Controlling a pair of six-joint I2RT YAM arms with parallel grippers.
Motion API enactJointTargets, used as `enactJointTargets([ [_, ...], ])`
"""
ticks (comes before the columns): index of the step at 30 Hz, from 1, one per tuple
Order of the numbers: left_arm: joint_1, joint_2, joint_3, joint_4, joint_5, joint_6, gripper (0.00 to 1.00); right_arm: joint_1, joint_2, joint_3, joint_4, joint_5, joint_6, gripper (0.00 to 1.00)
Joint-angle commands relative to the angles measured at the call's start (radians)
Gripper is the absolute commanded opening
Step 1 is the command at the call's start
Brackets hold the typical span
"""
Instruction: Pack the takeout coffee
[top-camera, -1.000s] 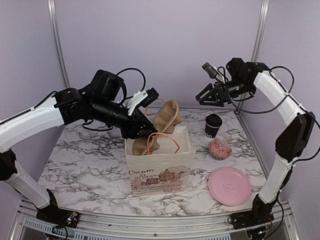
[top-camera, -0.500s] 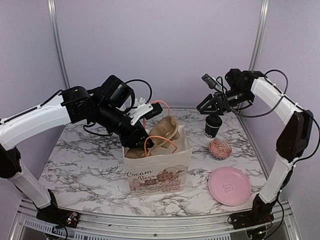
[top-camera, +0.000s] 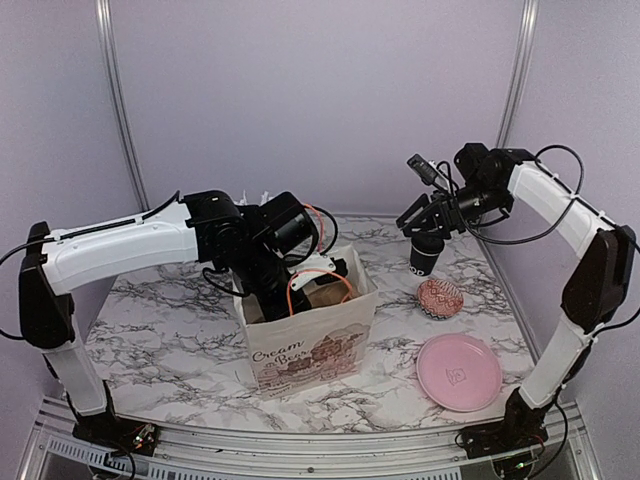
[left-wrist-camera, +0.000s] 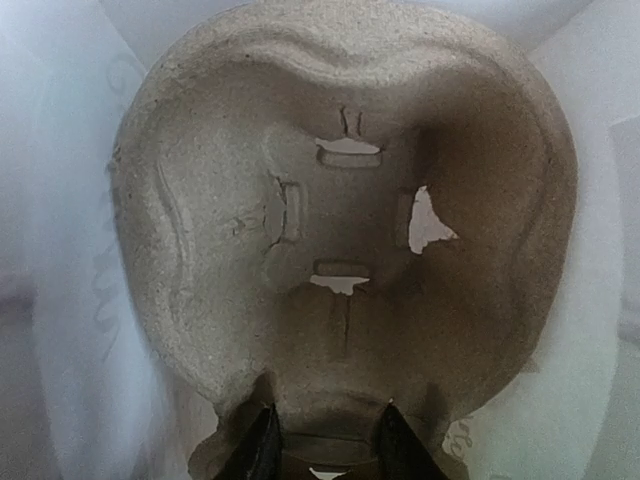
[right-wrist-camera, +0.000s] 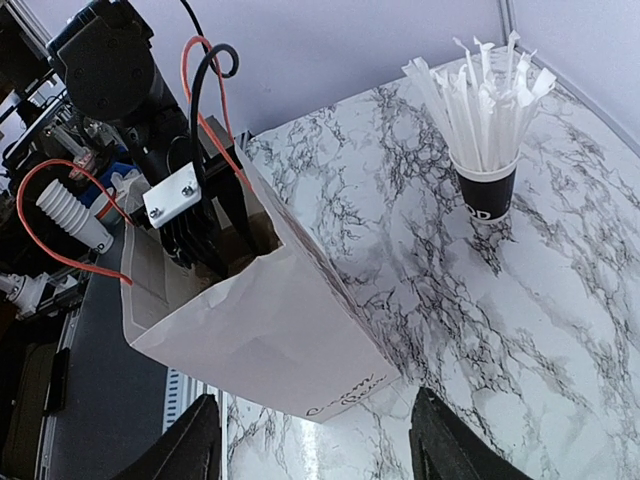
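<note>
takeout coffee (top-camera: 427, 260), top view: lidded and upright on the marble table (top-camera: 170, 320), to the right of the paper bag (top-camera: 310, 350); not packed.
right gripper (top-camera: 422, 228), top view: hangs much higher than the cup's lid; we see no contact.
left arm (top-camera: 130, 240), top view: reaches down into the bag's mouth, its tips hidden.
left gripper (left-wrist-camera: 328, 452), left wrist view: clamped on the rim of the cardboard cup tray (left-wrist-camera: 340, 220), which sits low between the bag's white walls.
right fingers (right-wrist-camera: 195, 445), right wrist view: spread wide with nothing between them; the coffee is out of frame; straw cup (right-wrist-camera: 487, 185) stands beyond the bag.
progress, our judgement: the tray is in; gripping the coffee and lowering it into the bag remain.
</note>
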Motion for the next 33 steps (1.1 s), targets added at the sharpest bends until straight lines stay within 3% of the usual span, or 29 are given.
enactJointTargets([
  [1, -0.020, 0.040, 0.049, -0.073, -0.054, 0.010, 0.33, -0.001, -0.023, -0.023, 0.024, 0.003, -0.019, 0.62],
  [13, -0.032, 0.182, 0.085, -0.109, -0.091, -0.019, 0.39, -0.001, -0.037, -0.051, 0.011, 0.038, -0.032, 0.62],
  [24, -0.033, 0.171, 0.098, -0.111, -0.114, -0.028, 0.60, -0.001, -0.050, -0.062, 0.046, 0.092, -0.001, 0.63],
  [29, -0.033, 0.090, 0.127, -0.109, -0.124, -0.033, 0.71, -0.006, -0.047, -0.041, 0.118, 0.229, 0.084, 0.63],
  [33, -0.033, 0.022, 0.175, -0.104, -0.115, -0.035, 0.73, -0.013, -0.038, -0.046, 0.237, 0.442, 0.192, 0.64],
])
